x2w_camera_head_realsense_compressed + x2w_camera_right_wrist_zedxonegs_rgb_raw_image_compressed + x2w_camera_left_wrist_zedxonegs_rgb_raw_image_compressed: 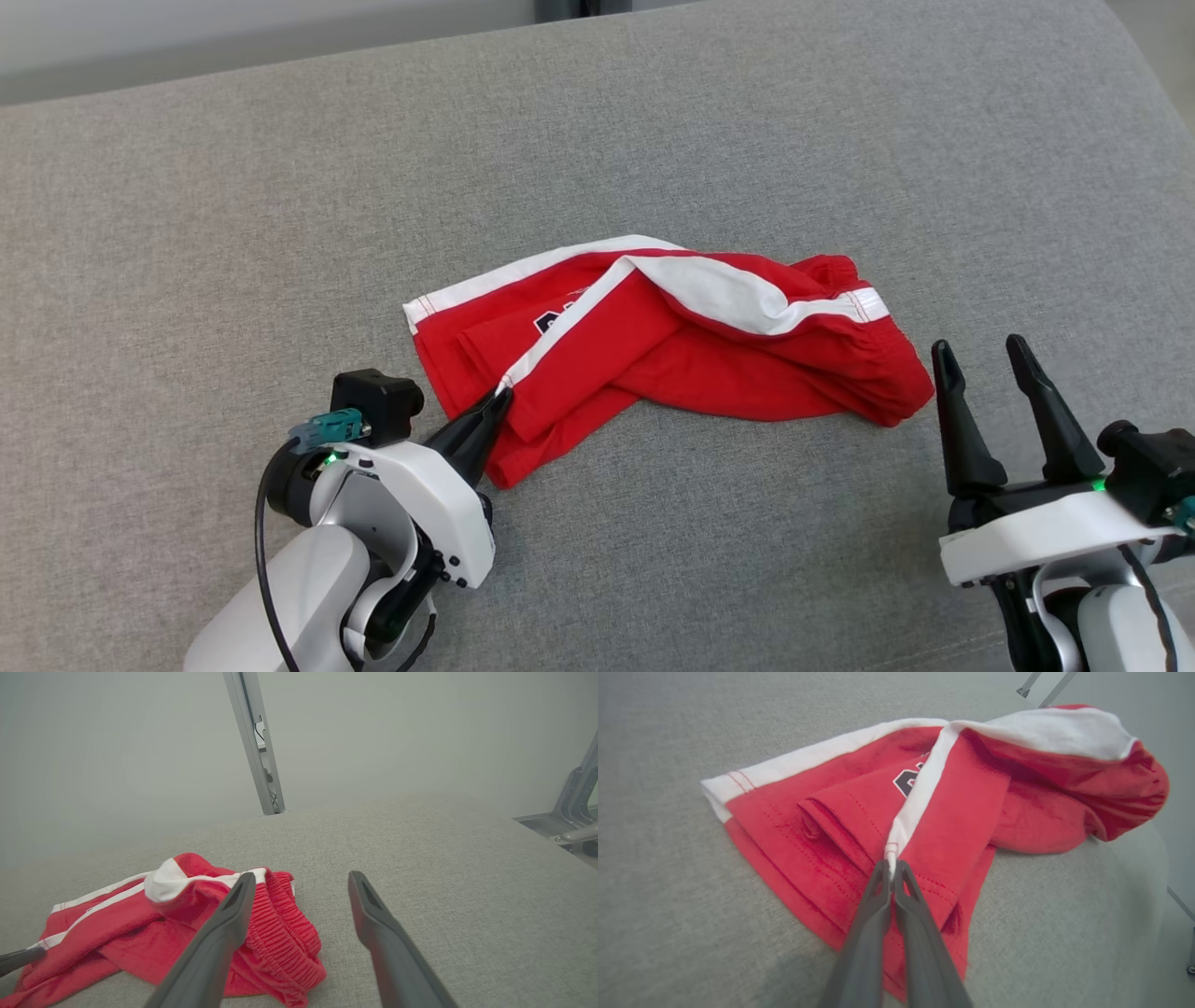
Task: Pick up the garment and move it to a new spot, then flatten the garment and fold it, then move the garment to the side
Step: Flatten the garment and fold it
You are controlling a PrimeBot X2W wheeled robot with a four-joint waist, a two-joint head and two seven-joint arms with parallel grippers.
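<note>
Left gripper (504,394) fingers are pressed together, pinching the white-striped hem of the crumpled red-and-white fabric shorts (709,364), which lie near the middle of the grey upholstered cushion (653,140). Right gripper (976,343) fingers stand spread and empty, just beside the waistband. The pick-up step is judged in hand; the next move calls for a lift.

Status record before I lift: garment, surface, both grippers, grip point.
garment: red shorts, crumpled and folded over itself, not lifted
surface: grey cushion
left gripper: shut on the red shorts
grip point: hem edge, at the lower end of a white stripe
right gripper: open, holding nothing, beside the elastic waistband
</note>
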